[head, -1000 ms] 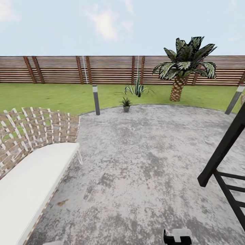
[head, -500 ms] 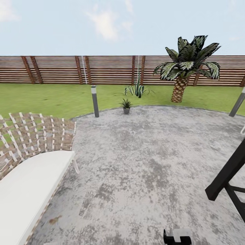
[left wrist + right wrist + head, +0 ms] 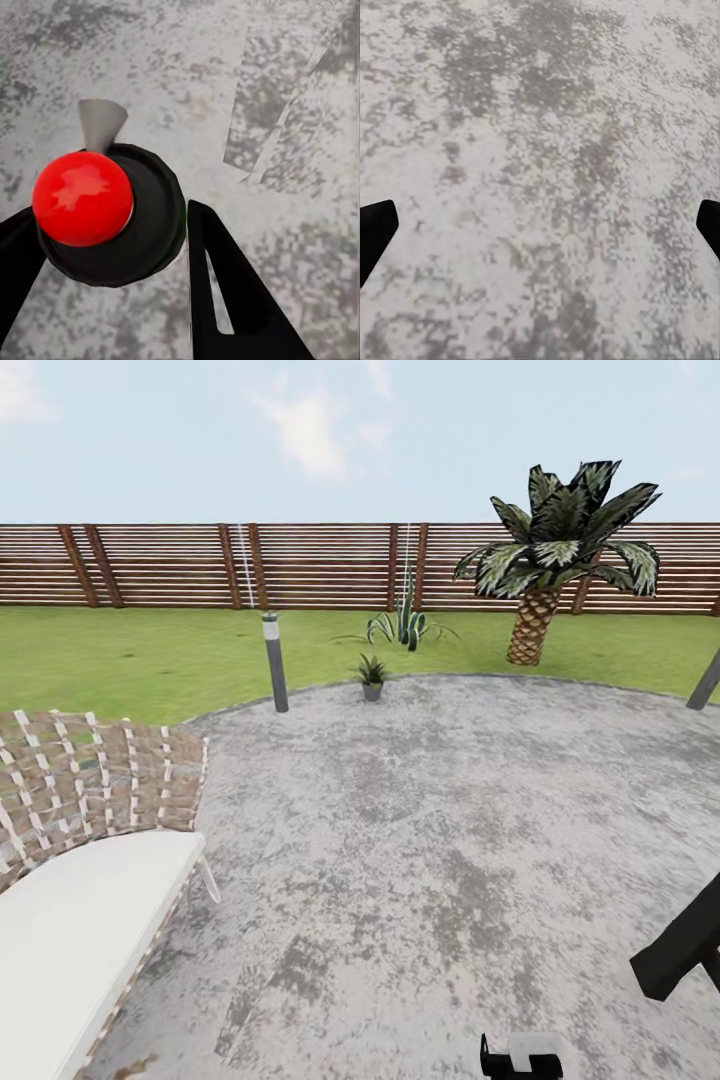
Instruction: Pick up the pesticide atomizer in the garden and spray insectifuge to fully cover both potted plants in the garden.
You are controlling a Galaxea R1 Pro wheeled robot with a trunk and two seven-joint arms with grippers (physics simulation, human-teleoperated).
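The left end effector (image 3: 112, 247) is clenching the pesticide atomizer (image 3: 105, 217), carried ready for the potted plant (image 3: 372, 676) at the paving's (image 3: 430, 830) far edge; the right end effector (image 3: 540, 225) is hanging released.

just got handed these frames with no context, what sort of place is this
An outdoor garden or patio, in simulation. A brown slatted wooden fence backs a green lawn, a mottled grey paved round fills the foreground, and a scaly-trunked palm stands near a small potted plant.

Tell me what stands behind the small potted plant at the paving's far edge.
Behind the small potted plant lie lawn, a spiky striped agave, then the slatted wooden fence. The fence hides whatever lies beyond.
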